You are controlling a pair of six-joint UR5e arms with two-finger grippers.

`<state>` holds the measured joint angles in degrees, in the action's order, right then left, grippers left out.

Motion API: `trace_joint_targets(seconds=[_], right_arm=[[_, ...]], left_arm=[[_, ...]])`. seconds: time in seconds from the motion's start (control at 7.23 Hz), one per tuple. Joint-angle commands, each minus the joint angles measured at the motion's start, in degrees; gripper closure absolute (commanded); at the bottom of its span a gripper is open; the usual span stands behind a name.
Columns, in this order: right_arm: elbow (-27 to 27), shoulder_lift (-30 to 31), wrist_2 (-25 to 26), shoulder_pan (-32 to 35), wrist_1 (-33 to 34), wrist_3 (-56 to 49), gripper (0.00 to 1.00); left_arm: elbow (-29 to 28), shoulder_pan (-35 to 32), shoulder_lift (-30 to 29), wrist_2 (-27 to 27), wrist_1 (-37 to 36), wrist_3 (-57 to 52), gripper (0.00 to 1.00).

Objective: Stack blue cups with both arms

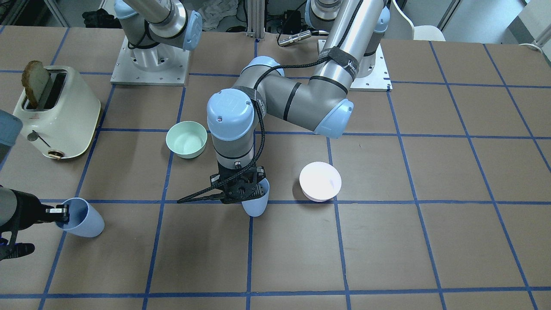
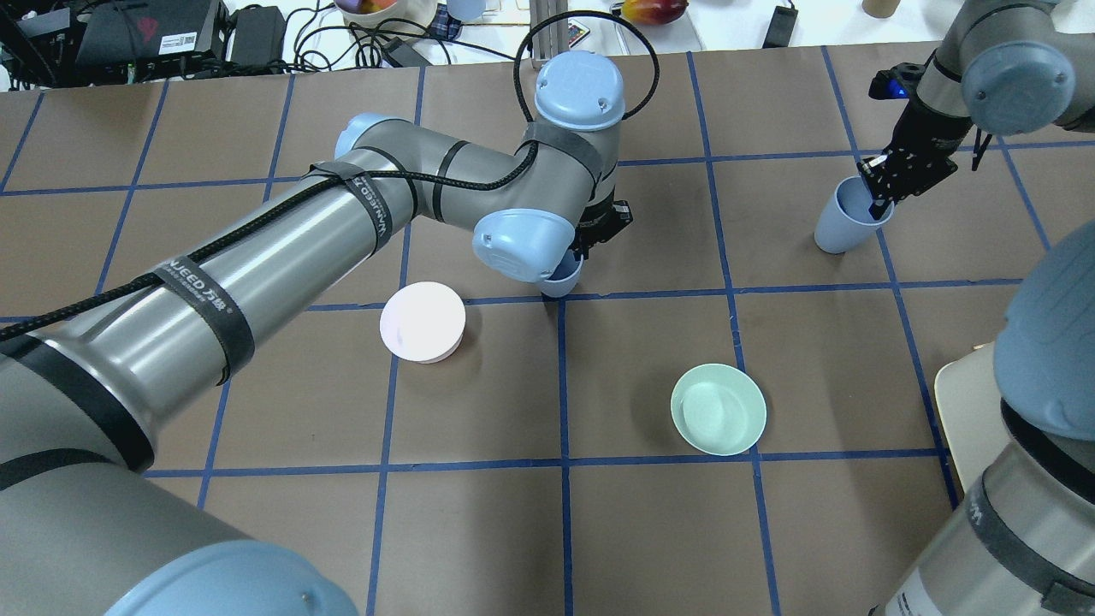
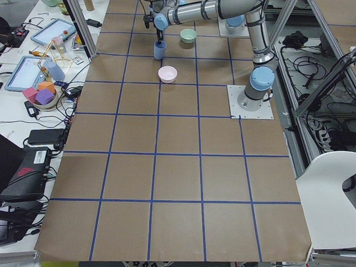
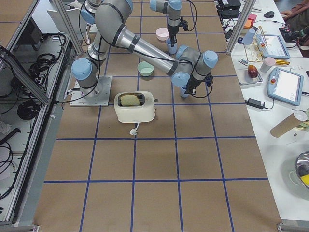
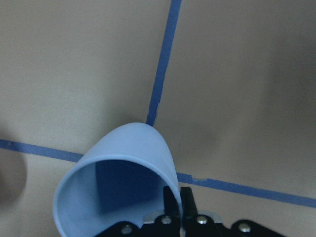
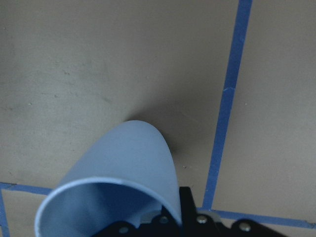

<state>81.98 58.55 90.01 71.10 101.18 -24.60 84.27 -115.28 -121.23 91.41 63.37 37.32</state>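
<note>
Two periwinkle-blue cups are in view, each held by one arm. My left gripper is shut on the rim wall of one blue cup near the table's middle, over a tape crossing. The cup is tilted and low over the table. It also shows in the overhead view and the left wrist view. My right gripper is shut on the rim of the other blue cup, tilted, at the robot's far right. That cup also shows in the overhead view and the right wrist view.
A mint-green bowl and a pale pink bowl stand on either side of the left arm's cup. A cream toaster with a bread slice stands on the robot's right. Blue tape lines grid the brown table.
</note>
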Motion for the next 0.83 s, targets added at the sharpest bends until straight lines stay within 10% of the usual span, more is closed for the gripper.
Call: trace_joint_targets(seconds=[0.0, 0.69], right_arm=[[-0.3, 1.1, -1.8, 0.3, -1.8, 0.3, 1.0], [-2.5, 6.0, -5.5, 7.8, -7.3, 12.2, 1.0]], left_arm=[[-0.2, 0.0, 1.2, 0.0, 0.9, -0.2, 1.0], [-1.7, 0.8, -0.4, -4.5, 3.1, -0.5, 1.0]])
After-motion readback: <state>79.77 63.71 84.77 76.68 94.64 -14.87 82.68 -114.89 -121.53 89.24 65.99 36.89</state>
